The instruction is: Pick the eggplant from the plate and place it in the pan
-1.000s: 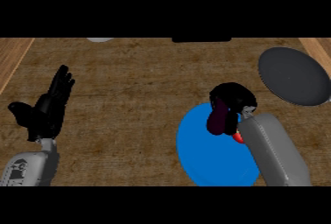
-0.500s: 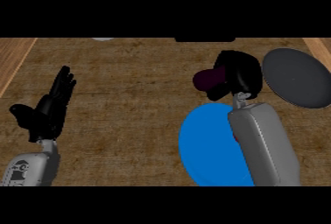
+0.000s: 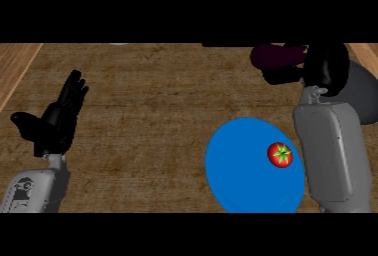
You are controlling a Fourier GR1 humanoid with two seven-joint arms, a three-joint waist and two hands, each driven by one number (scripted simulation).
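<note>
Mostly hidden behind the right hand (image 3: 325, 67) and its grey forearm, the pan (image 3: 363, 92) shows only as a dark grey arc at the view's right edge, cut off there, so its rim and handle cannot be made out. The eggplant (image 3: 275, 55), a dark purple lump, sits at the upper right, up against the top of the view, with the black fingers of the right hand curled round its right end; its stem side is covered by the hand. It is off the blue plate (image 3: 240, 175) and well above it, just left of the pan's visible part. On the plate lies a small red tomato (image 3: 280, 154) (green star of a calyx facing up), near the plate's right rim, which the forearm leaves in view. The wooden counter (image 3: 162, 100) lies bare and wide between the two arms. At the left, the left hand (image 3: 53, 122) rests open, fingers straight and pointing up, well apart from everything else.
</note>
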